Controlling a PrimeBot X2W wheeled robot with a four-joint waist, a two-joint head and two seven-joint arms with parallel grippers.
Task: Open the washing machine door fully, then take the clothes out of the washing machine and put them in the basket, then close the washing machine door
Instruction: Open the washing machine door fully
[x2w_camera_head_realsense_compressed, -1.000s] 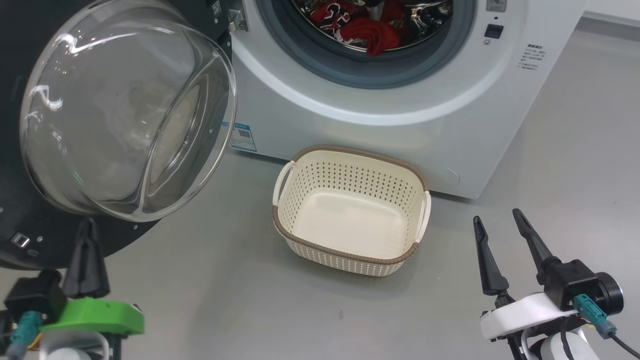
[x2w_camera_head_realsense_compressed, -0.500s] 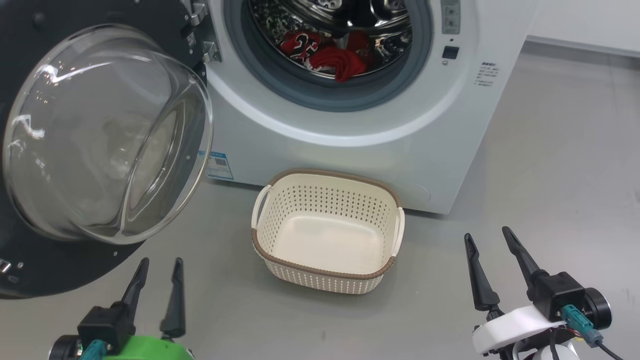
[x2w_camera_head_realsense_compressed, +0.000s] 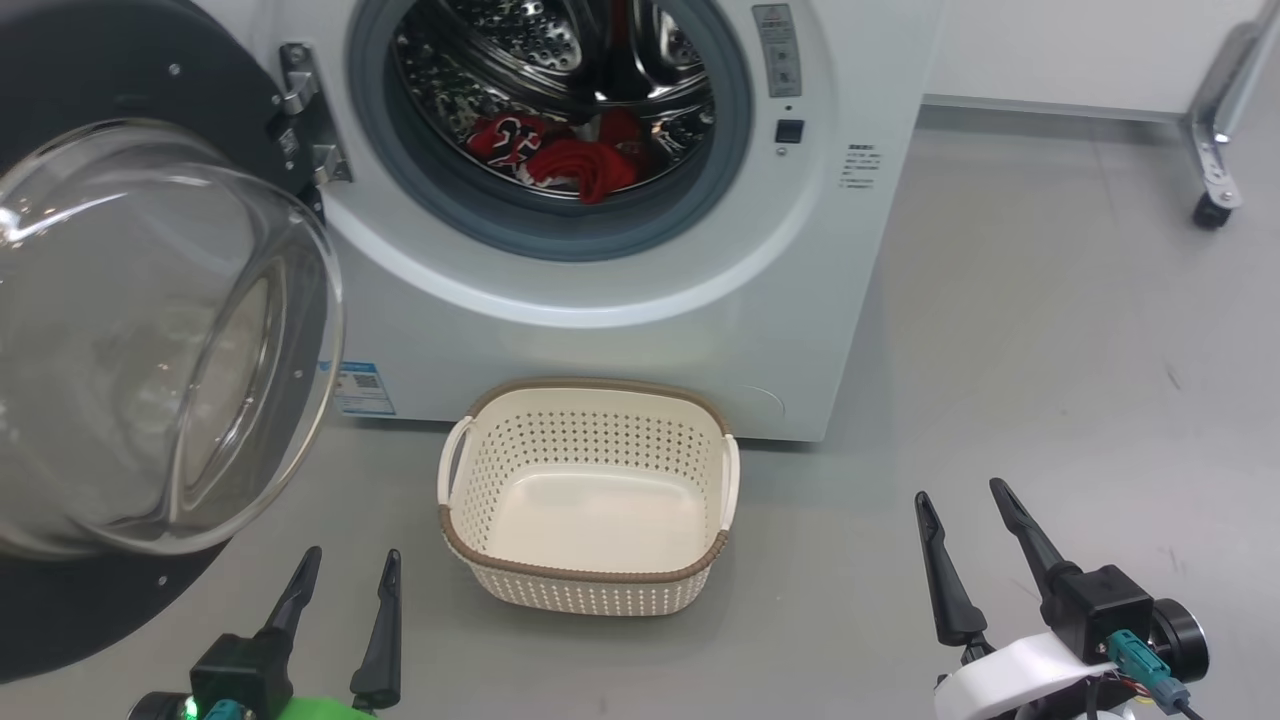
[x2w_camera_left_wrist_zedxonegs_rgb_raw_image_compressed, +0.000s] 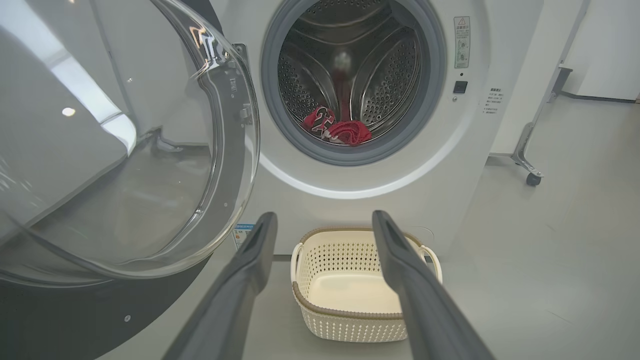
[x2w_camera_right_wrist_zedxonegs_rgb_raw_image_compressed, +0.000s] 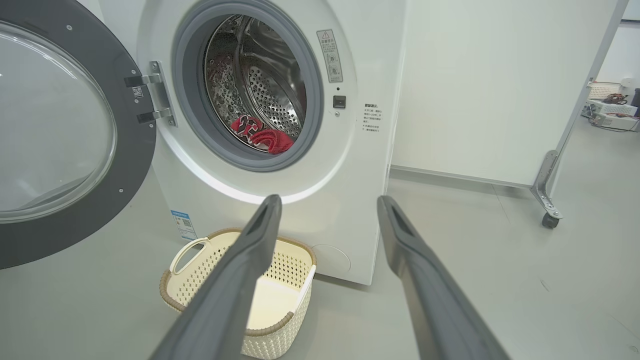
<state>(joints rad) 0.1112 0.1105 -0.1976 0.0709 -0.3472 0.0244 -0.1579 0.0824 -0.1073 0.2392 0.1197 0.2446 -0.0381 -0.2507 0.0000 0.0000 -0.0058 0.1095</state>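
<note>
While the washing machine door (x2w_camera_head_realsense_compressed: 140, 350) hangs open at 9 o'clock, the clothes (x2w_camera_head_realsense_compressed: 565, 160) lie in the drum (x2w_camera_head_realsense_compressed: 470, 60) at 12
Your left gripper (x2w_camera_head_realsense_compressed: 354, 552) and right gripper (x2w_camera_head_realsense_compressed: 958, 489) gape empty; pinch a raised fold, it's light, limp cloth

Left gripper (x2w_camera_head_realsense_compressed: 351, 553) sits at the lower left of the head view. Its two dark fingers are parted, point up, and hold nothing. Right gripper (x2w_camera_head_realsense_compressed: 958, 491) sits at the lower right on a white wrist, its fingers likewise spread and empty, leaning slightly left.
</note>
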